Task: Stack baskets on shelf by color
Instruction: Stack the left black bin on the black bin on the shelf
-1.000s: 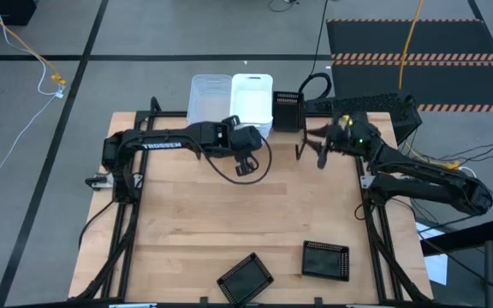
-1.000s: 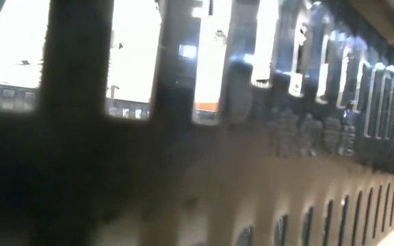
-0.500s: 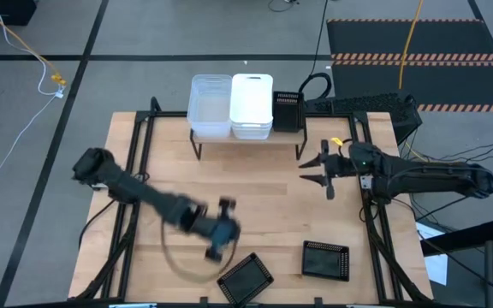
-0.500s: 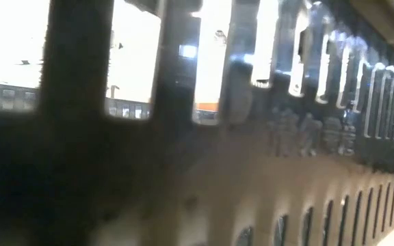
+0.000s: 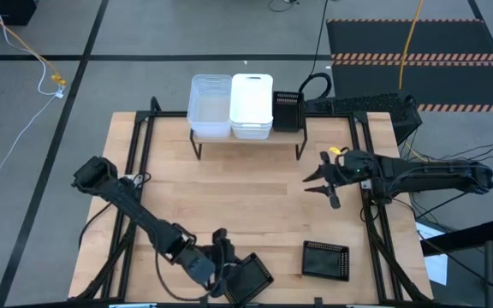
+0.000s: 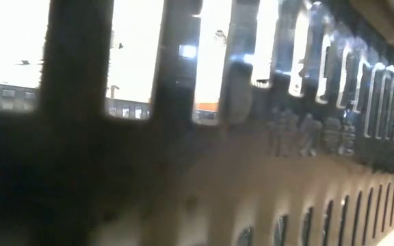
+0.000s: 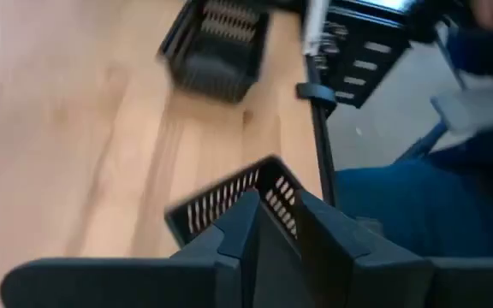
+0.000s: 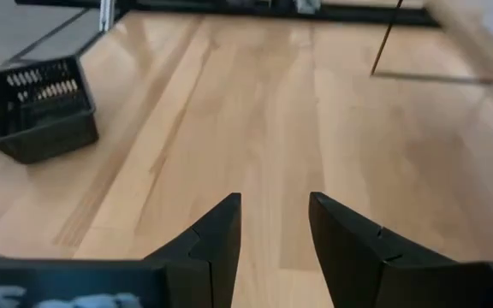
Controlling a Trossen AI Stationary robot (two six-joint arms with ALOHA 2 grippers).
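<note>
Clear (image 5: 210, 104) and white baskets (image 5: 252, 103) sit stacked on the shelf (image 5: 246, 137); two black baskets (image 5: 326, 259) remain. Left gripper (image 5: 226, 272) is part open above one (image 5: 248, 278); right gripper (image 5: 325, 180) open, empty.

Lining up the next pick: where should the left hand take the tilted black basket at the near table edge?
Take the black basket by its near-left rim wall, coming from above. It sits upright, open top, turned diagonally, and the left hand is already at that side.

The shelf (image 5: 246, 141) holds one clear basket (image 5: 210, 105), one white basket (image 5: 252, 103) and one black basket (image 5: 288, 109). Two more black baskets with perforated sides (image 5: 325, 259) lie on the light wooden table (image 5: 246, 205).
</note>
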